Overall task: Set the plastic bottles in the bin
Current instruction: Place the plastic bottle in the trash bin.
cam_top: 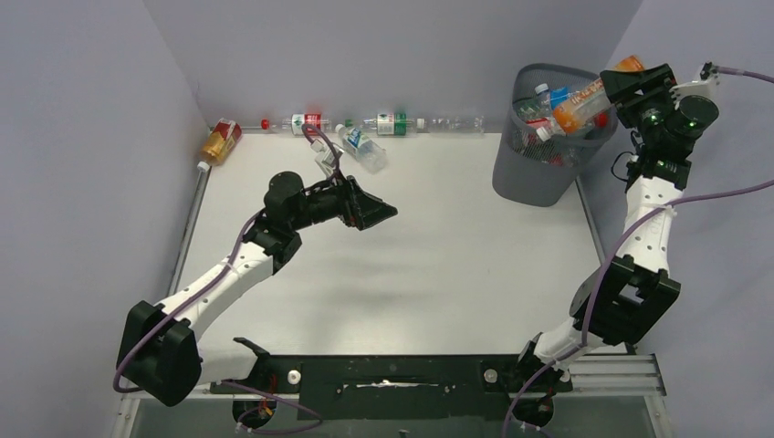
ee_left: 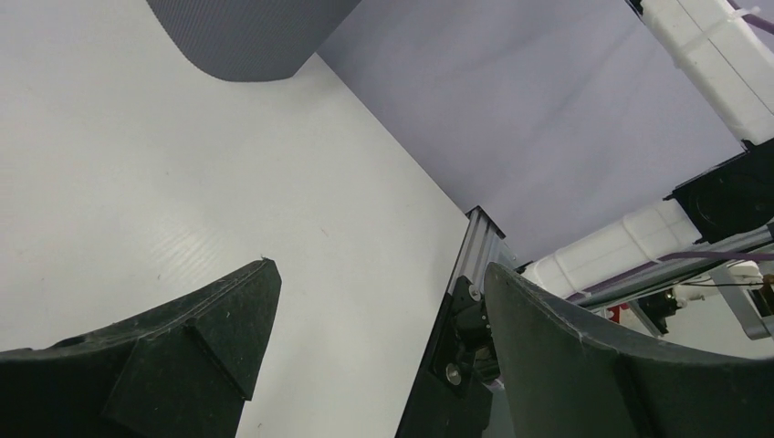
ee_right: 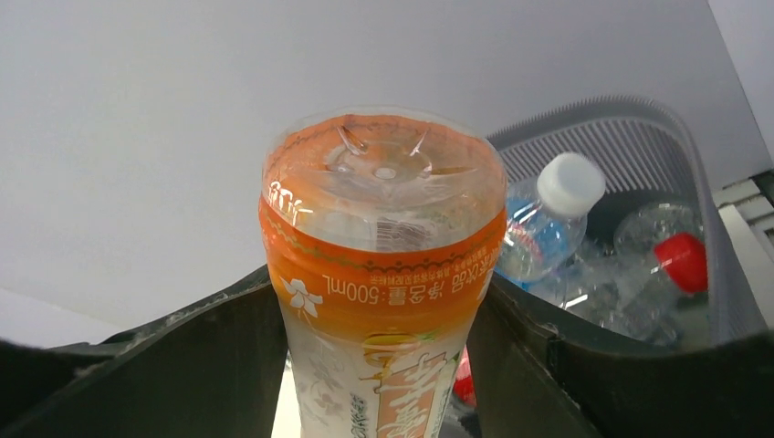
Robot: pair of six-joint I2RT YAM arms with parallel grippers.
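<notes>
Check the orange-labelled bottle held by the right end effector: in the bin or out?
Out: the right end effector grips the orange-labelled bottle over the bin opening, unreleased.

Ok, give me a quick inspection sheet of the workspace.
Surface: white table, no spills seen.
Job's things: tall dark grey mesh bin far right, several bottles inside; orange-labelled clear plastic bottle held over its opening; row of clear plastic bottles plus an amber bottle along the far wall.
Clutter: nothing seen.
Grippers: left gripper open, empty; right gripper shut on the orange-labelled bottle.
Cables: purple cables along both arms; the left one loops near the far-wall bottles.
Surroundings: plain grey walls on three sides.
</notes>
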